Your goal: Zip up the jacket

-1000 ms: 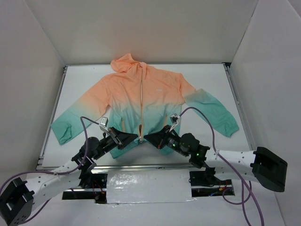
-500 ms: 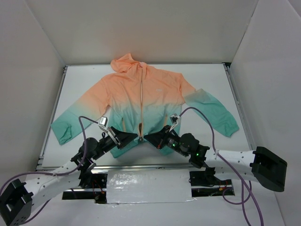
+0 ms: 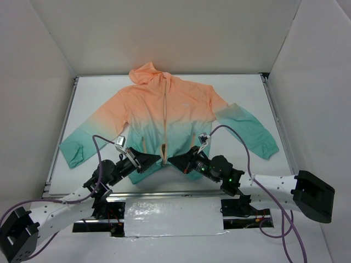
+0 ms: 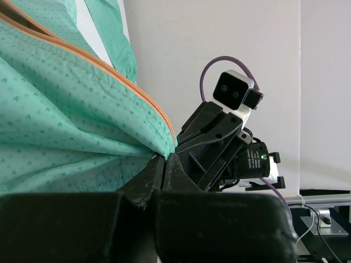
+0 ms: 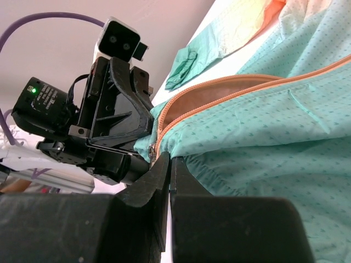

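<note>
1. You are seeing the thin hooded windbreaker jacket [image 3: 181,112], orange-peach fading to teal, lying flat on the white desk [image 3: 241,90], with its hem nearest the arms.
2. Your left gripper [image 3: 158,160] is pinching the teal hem with its fingers pressed together, just beside the pale zipper [image 3: 164,118].
3. Your right gripper [image 3: 171,160] is pinching the hem across the zipper in the same way.
4. A small white chest logo [image 3: 185,104] is showing, too small to read.

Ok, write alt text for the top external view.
An orange-to-teal hooded jacket lies flat on a white table, sleeves spread, hood away from the arms. The left gripper and right gripper meet at its hem, either side of the zipper.
</note>
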{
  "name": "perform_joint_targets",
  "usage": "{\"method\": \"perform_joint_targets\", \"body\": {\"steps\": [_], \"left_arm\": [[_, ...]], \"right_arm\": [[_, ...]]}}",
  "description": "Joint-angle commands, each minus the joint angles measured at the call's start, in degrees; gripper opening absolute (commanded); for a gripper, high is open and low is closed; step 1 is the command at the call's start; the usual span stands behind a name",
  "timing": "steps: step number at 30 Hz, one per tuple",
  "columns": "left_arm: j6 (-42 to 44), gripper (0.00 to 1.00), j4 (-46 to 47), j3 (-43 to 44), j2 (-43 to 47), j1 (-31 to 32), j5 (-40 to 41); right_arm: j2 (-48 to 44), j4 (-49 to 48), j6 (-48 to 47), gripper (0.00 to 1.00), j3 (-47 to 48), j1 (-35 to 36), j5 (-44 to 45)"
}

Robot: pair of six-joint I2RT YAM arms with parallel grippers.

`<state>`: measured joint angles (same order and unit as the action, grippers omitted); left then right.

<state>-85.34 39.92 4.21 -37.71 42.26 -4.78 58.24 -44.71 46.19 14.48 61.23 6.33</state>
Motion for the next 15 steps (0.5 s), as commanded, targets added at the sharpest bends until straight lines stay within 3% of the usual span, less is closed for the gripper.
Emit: {"method": "perform_joint_targets", "body": {"steps": [1,15], "left_arm": [[0.79,0.0,4.73,1.42,-0.08,0.37,-0.5],[0.09,0.0,6.22,1.15,0.18,0.45,-1.64]], "right_arm": [[0.3,-5.04,-0.32,0.0,1.17,-0.15,-0.79],[-0.14,-5.21,-1.37,0.0,0.9,-0.15,1.23]]}}
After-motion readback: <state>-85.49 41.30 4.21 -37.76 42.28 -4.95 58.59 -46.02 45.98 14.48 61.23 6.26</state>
